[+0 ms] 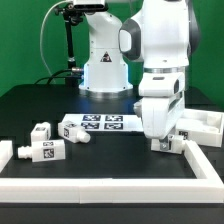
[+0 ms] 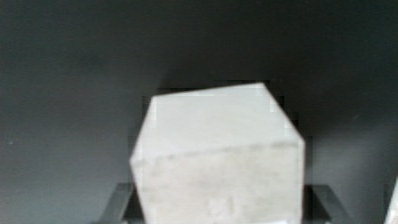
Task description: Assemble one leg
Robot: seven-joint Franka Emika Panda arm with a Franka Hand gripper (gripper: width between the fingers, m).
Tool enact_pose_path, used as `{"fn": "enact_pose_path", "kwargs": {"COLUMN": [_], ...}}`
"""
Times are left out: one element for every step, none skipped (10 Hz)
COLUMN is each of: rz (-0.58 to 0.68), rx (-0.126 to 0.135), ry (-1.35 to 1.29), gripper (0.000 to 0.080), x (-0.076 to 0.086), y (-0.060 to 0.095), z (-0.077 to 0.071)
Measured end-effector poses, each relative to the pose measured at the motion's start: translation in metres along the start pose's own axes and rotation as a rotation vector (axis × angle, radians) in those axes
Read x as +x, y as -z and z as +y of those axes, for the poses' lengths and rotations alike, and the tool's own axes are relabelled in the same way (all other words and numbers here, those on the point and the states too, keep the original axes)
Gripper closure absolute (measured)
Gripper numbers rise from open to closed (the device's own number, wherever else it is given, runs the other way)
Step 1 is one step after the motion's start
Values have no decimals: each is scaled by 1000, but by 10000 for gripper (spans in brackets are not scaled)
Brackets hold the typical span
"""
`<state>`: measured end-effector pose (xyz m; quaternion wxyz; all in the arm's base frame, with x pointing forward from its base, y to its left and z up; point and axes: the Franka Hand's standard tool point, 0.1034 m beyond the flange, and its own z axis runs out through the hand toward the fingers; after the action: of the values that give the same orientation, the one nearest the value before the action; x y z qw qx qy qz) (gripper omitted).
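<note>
Leg first: where is it? asks the first technician.

"Between the fingers," says the second. "The wrist view shows its pale block filling the gap, with a dark finger at each side. So the gripper is closed on it and open only as wide as the leg is. In the exterior view it hangs low over the table, near the middle from front to back and toward the exterior view's right. It is just inside the rail and beside the large panel. Whether the leg touches the table, he cannot tell."

"How will it handle?"

"Light and stiff, he judges. It is a stubby plastic peg that will not bend or crush under the pads. Its faces look smooth, so it may slip or twist if pushed sideways."

"And the best place to hold it?"

"Across two flat opposite sides, about mid-length, so that the joining end stays free. The present grip looks like that, though its lower end is hidden."

"The others?"

"Three more legs lie about midway from front to back at the exterior view's left, past the marker board."
</note>
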<state>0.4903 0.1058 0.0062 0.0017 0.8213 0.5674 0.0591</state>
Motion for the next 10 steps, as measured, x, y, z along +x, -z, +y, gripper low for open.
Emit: {"fn": "enact_pose_path", "kwargs": {"rz": [-14, -34, -36, -44, -46, -46, -41, -43, -46, -60], "rx": [-7, -2, -16, -18, -18, -24, -32, -26, -21, -7], "ry": [64, 57, 42, 23, -23, 14, 6, 7, -26, -68], "gripper": [535, 535, 535, 535, 535, 535, 535, 535, 535, 535], "x": [-28, -52, -62, -71, -72, -70, -69, -70, -74, -88], "y": [7, 18, 31, 38, 43, 48, 47, 45, 45, 43], "z": [12, 22, 26, 20, 14, 23, 26, 23, 21, 13]}}
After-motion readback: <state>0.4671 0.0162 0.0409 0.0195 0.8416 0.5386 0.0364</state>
